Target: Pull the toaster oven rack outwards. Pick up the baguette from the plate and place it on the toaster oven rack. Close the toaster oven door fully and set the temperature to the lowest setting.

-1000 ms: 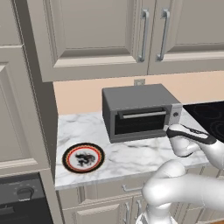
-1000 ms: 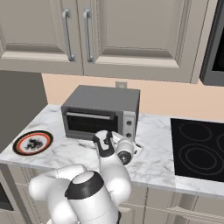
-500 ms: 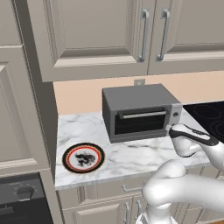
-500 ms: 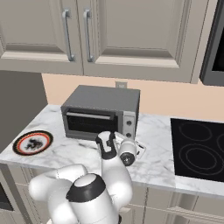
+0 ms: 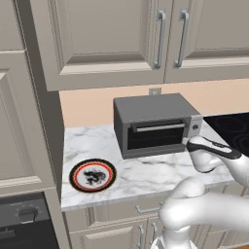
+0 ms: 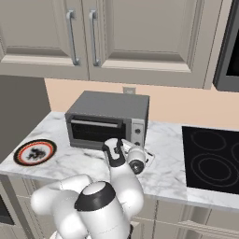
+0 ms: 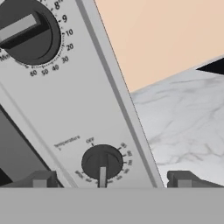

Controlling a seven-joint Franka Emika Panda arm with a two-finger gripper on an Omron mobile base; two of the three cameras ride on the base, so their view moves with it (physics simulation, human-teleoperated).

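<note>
Right now the boxy dark grey metal toaster oven sits on the white marble counter against the peach wall, under the beige upper cabinets. Its wide dark grey toaster oven door with the dark glass window stands upright and shut, the long silver bar handle running along its top. The toaster oven rack and the baguette are somewhere I cannot see from any angle.

To the oven's left on the counter, well apart from it, lies the round plate with white centre, black pattern, orange-red ring and black outer rim; nothing rests on it.

The robot's two-finger gripper is up close at the oven's lighter silver control panel, at the right end of the oven's front. From the hand camera, its two dark fingertips stand wide apart, one on each side of the small round dark temperature knob, and neither tip appears to touch it. The knob's silver pointer bar points down toward the bottom edge of that view, with "OFF" printed just above the dial. A larger dark timer knob with numbers round it sits farther up the same panel.

From the right base camera, the white wrist hovers just in front of the panel, with the black glass cooktop off to the right.
</note>
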